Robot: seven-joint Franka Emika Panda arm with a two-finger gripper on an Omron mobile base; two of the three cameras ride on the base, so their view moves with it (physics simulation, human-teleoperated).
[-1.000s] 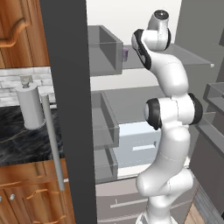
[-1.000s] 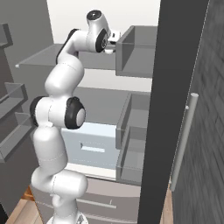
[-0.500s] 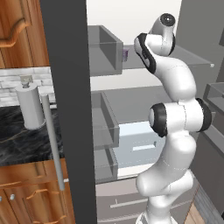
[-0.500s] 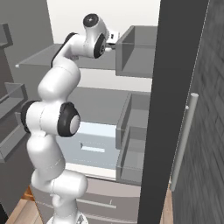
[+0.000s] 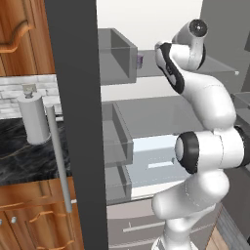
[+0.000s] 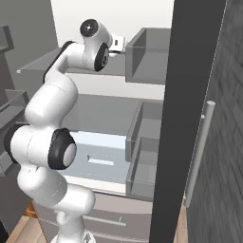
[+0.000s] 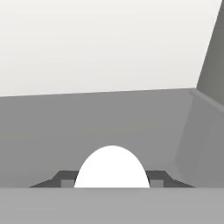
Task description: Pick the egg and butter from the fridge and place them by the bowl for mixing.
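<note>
With the arm reaching over the upper shelf (image 5: 205, 66) of the open fridge (image 5: 73, 97), the gripper (image 7: 112, 186) looks clamped on the egg (image 7: 112, 168), so next it should lift clear of that shelf and head for the bowl.

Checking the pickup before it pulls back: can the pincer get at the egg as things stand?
Probably yes. In the hand view the egg sits between the two dark fingertips of the pincer, seemingly gripped, behind a grey front edge in the fridge, which hides its lower half.
</note>
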